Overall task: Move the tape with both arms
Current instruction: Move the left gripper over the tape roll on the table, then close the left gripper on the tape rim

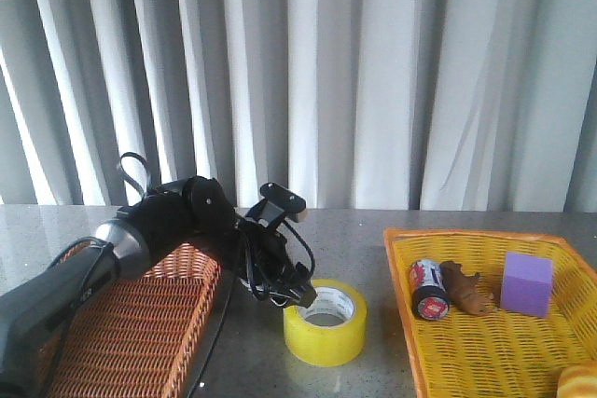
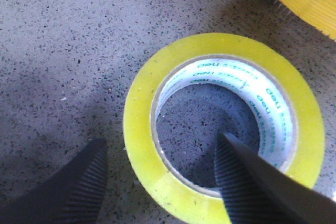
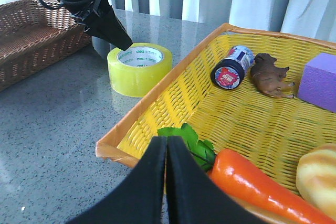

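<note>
The black left arm [image 1: 140, 240] is stretched over the grey speckled table [image 1: 354, 221], its left gripper [image 2: 157, 174] held apart astride the wall of the wide yellow translucent tape roll [image 2: 223, 129], one finger inside the white core, while the right gripper [image 3: 167, 182] is pressed together above the yellow woven basket [image 3: 210, 108].

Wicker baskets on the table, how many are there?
2. A brown woven wicker basket sits at the left under the left arm; a yellow woven basket with orange rim sits at the right, holding toys and play food.
</note>
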Motion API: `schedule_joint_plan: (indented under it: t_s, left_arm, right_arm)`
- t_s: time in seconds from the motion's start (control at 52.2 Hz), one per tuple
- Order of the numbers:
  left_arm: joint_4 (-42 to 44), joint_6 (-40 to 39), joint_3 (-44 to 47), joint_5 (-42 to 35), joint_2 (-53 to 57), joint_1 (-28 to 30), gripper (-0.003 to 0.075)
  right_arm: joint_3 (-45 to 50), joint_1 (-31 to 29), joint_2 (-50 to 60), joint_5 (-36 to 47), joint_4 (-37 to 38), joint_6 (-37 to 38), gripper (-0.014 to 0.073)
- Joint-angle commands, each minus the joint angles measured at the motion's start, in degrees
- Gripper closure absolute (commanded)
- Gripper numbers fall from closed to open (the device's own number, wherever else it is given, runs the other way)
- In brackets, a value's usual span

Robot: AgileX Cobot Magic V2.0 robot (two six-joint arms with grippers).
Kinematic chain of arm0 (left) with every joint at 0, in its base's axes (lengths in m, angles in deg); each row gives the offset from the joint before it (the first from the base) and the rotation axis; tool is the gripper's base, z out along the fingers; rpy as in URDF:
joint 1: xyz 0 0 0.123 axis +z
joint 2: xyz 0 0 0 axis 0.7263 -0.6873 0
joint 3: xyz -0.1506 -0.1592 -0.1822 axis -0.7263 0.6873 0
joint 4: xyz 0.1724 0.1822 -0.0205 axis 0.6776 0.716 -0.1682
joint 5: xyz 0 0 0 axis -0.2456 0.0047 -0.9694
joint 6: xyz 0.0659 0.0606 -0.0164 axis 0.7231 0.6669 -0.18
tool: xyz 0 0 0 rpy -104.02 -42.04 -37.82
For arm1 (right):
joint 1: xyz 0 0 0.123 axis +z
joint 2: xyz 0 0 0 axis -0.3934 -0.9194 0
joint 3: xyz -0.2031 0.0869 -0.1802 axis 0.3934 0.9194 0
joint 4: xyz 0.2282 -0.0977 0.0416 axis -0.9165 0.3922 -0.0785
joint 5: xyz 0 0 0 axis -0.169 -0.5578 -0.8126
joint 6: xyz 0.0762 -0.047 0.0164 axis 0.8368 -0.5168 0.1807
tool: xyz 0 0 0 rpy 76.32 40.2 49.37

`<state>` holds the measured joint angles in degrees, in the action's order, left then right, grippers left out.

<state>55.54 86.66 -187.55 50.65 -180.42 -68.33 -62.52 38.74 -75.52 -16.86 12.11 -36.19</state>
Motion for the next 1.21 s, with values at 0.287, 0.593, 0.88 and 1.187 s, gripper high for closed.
schedule_joint_plan:
  t_s: [0.287,0.593,0.88,1.187]
  left_arm:
    - [-2.13,-1.96,-1.74,-2.63,0.43,-0.18,0.0301]
    - [-2.46,-1.96,-1.74,-3.27,0.43,-0.18,0.0535]
    - [-5.21,-1.9,-1.74,-3.3,0.43,-0.18,0.0728]
    - [-10.04,-1.85,-1.74,-5.09,2.31,-0.18,0.0728]
  right_arm:
    - [-1.63,-0.15,-0.13,3.24,-0.37,-0.27,0.0599]
    - [-1.63,-0.15,-0.13,3.24,-0.37,-0.27,0.0599]
    - [-1.63,-0.15,-0.13,3.24,-0.37,-0.27,0.0599]
    - [-1.63,-0.15,-0.13,3.44,-0.37,-0.27,0.0599]
